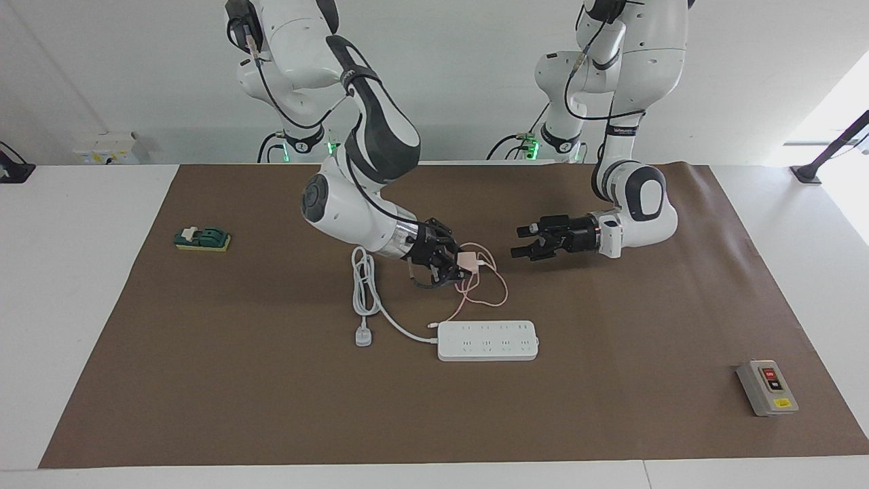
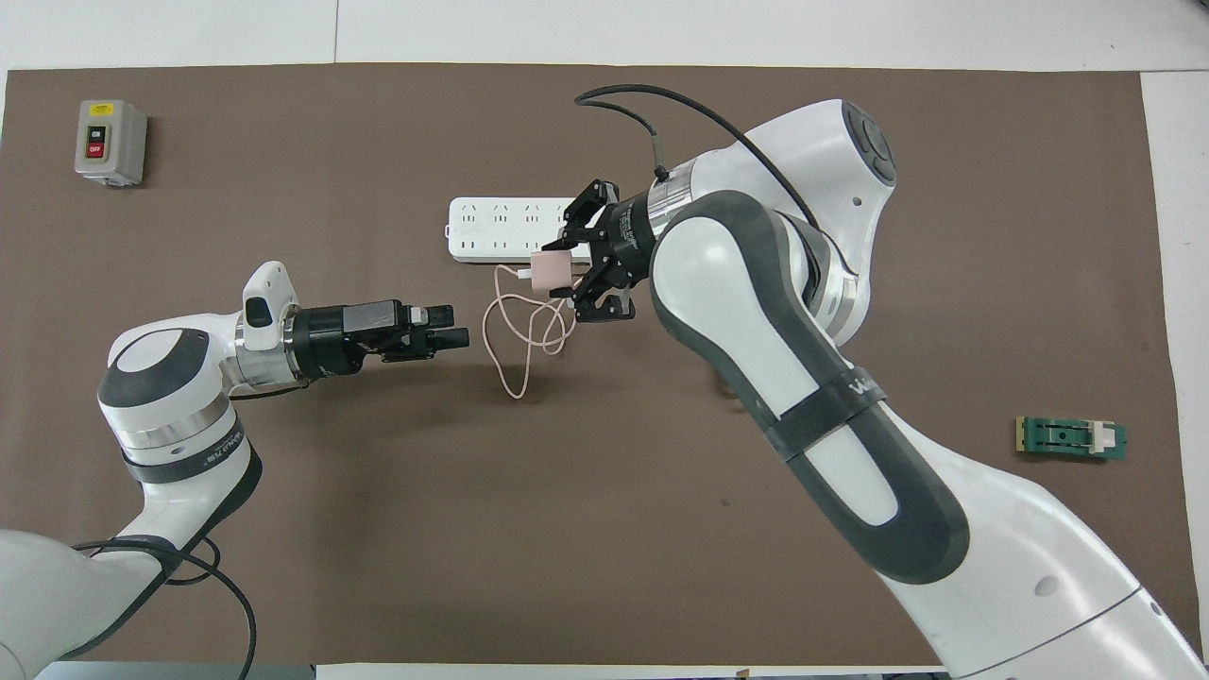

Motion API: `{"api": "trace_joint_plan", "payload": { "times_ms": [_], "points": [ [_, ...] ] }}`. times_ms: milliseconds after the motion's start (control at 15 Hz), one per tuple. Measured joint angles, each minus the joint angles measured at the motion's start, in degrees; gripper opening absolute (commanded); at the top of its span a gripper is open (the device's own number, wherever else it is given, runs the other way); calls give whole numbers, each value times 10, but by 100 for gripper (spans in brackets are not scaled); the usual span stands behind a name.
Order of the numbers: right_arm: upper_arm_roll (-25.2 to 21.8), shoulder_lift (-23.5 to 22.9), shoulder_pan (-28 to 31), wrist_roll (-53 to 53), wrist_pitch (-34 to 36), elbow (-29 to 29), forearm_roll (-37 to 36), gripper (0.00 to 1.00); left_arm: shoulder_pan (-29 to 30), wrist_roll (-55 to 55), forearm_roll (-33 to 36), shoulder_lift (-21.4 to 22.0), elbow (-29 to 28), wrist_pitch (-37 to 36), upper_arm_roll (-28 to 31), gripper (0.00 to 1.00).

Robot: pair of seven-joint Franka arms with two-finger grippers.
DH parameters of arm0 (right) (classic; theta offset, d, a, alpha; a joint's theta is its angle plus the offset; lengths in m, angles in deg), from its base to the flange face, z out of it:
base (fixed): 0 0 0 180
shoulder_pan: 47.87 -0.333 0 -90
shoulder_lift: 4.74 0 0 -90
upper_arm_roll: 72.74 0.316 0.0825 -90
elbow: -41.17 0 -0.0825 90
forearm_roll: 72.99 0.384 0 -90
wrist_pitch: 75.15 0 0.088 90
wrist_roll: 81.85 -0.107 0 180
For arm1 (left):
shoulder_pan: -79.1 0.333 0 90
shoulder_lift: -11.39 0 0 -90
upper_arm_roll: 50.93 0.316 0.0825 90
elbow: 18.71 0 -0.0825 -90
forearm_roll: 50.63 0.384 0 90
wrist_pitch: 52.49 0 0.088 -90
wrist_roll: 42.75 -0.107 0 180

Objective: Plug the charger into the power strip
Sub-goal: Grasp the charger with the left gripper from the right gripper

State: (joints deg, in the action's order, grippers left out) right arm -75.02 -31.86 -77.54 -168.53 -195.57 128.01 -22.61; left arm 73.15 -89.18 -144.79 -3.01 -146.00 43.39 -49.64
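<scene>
Pink charger [image 1: 467, 259] held aloft; overhead alone hides the white cord.

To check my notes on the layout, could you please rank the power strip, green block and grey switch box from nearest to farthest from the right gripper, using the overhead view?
From the right gripper:
1. Power strip, just under it.
2. Grey switch box, left arm's end.
3. Green block, right arm's end.

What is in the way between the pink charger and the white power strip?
Nothing visible. The right hand holds the charger in the air, and only bare mat and the charger's own cable lie before the power strip.
</scene>
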Motion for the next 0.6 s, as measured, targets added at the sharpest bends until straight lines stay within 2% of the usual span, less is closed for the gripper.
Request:
{"api": "trace_joint_plan", "payload": {
  "times_ms": [601],
  "points": [
    [0,-6,-41,-14,-44,2,0,0,-8,-19,-14,-9,2,-5,0,100]
  ]
}}
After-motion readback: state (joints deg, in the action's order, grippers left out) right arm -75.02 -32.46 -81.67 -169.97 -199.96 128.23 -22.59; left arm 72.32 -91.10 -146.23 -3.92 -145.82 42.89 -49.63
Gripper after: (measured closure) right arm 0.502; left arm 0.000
